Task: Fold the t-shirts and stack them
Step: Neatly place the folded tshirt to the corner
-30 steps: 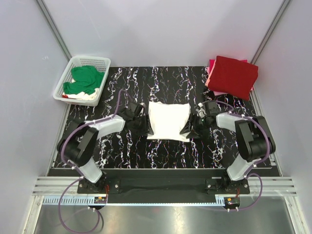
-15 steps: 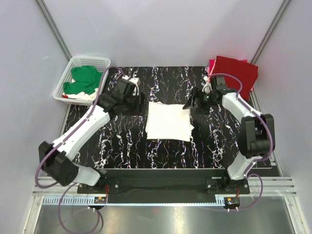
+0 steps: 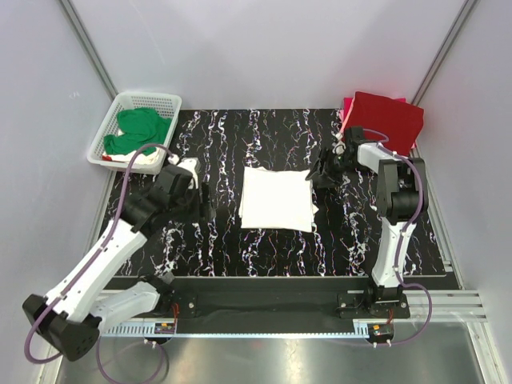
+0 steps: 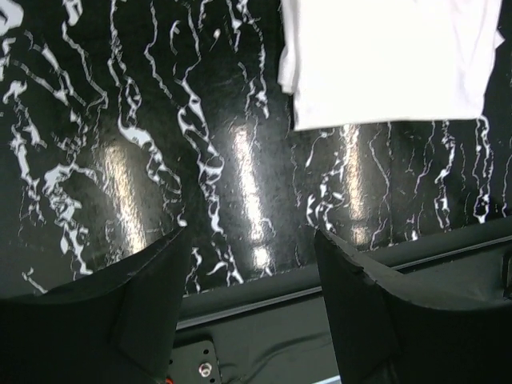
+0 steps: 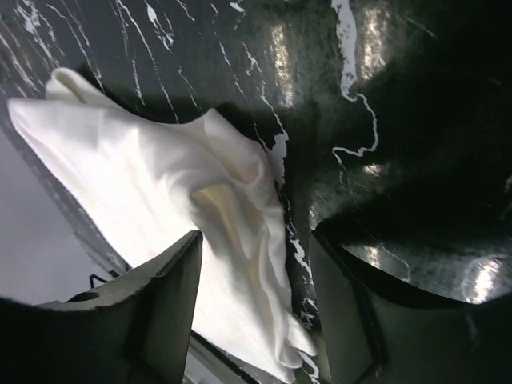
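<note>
A folded white t-shirt [image 3: 277, 198] lies flat in the middle of the black marbled table [image 3: 264, 248]. It also shows at the top of the left wrist view [image 4: 384, 56] and as rumpled cloth in the right wrist view [image 5: 176, 208]. My left gripper [image 3: 202, 200] is open and empty, left of the shirt and apart from it. My right gripper [image 3: 318, 174] is open at the shirt's far right corner, low over its edge. A red t-shirt [image 3: 386, 124] lies folded on a pink one [image 3: 346, 122] at the far right. A green t-shirt [image 3: 138, 130] sits in the basket.
A white plastic lattice basket [image 3: 157, 102] stands at the far left corner, with white cloth under the green tee. Grey walls close in the table on three sides. The arm bases are bolted on a black rail [image 3: 264, 302] at the near edge.
My left arm has pulled back toward the near left, away from the shirt. My right gripper has let go of the shirt's corner and has moved to the far right one. The shirt now lies folded in half.
</note>
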Available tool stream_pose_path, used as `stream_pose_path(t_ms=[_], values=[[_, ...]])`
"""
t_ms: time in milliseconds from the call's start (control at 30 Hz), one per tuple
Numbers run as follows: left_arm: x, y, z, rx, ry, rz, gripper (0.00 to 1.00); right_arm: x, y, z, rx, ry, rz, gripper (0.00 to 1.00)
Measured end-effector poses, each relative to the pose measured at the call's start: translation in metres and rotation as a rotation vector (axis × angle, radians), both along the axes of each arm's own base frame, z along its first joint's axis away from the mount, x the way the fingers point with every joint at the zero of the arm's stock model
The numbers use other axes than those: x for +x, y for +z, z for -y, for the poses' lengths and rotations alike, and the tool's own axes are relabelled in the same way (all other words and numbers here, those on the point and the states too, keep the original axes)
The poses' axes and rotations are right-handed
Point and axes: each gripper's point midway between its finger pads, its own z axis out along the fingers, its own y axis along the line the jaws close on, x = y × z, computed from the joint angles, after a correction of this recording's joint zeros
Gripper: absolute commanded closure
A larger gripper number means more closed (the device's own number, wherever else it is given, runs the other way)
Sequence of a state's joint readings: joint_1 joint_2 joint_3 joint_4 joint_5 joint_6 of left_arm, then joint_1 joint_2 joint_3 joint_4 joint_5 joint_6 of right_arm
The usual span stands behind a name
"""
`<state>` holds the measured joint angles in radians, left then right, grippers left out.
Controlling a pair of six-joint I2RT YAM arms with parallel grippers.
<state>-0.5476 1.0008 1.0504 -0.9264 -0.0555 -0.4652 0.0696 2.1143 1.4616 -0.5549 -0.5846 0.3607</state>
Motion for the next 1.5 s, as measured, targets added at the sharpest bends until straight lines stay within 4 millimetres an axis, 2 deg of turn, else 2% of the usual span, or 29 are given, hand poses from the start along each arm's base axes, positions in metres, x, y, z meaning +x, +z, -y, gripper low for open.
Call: stream_pose_path(t_ms=[100,167,233,267,333,367,600,733,900,1000,1167,1500], values=[[-0.012,-0.002,-0.012,0.000,0.022,0.011,0.30,0.004,-0.002,-0.006,0.038,-0.008,-0.006,0.43],[-0.017,-0.004,-0.017,-0.002,0.036,0.024,0.29,0.006,-0.003,-0.011,0.072,-0.007,-0.011,0.53],[-0.020,-0.007,-0.022,-0.001,0.048,0.030,0.28,0.006,-0.007,-0.015,0.098,-0.003,-0.019,0.66],[-0.022,-0.009,-0.024,0.001,0.053,0.031,0.27,0.006,-0.008,-0.018,0.108,0.002,-0.024,0.81],[-0.023,-0.012,-0.027,0.005,0.064,0.030,0.27,0.005,-0.014,-0.023,0.122,0.020,-0.033,0.98],[-0.023,-0.014,-0.028,0.007,0.069,0.028,0.27,0.004,-0.015,-0.026,0.135,0.028,-0.037,1.00],[-0.019,-0.015,-0.035,0.037,0.095,0.042,0.25,0.002,-0.012,-0.034,0.156,0.066,-0.037,1.00],[-0.016,-0.011,-0.043,0.067,0.111,0.078,0.20,0.010,0.002,-0.029,0.114,0.070,-0.018,1.00],[-0.011,0.007,-0.052,0.050,0.152,0.182,0.16,0.038,0.042,-0.021,0.041,0.067,0.082,1.00],[-0.010,0.011,-0.059,0.058,0.178,0.209,0.16,0.056,0.068,-0.014,-0.003,0.059,0.148,1.00],[-0.008,0.006,-0.061,0.077,0.192,0.205,0.15,0.076,0.103,0.000,-0.074,0.037,0.222,1.00],[-0.005,0.003,-0.062,0.090,0.199,0.199,0.15,0.119,0.192,0.033,-0.176,-0.038,0.416,1.00]])
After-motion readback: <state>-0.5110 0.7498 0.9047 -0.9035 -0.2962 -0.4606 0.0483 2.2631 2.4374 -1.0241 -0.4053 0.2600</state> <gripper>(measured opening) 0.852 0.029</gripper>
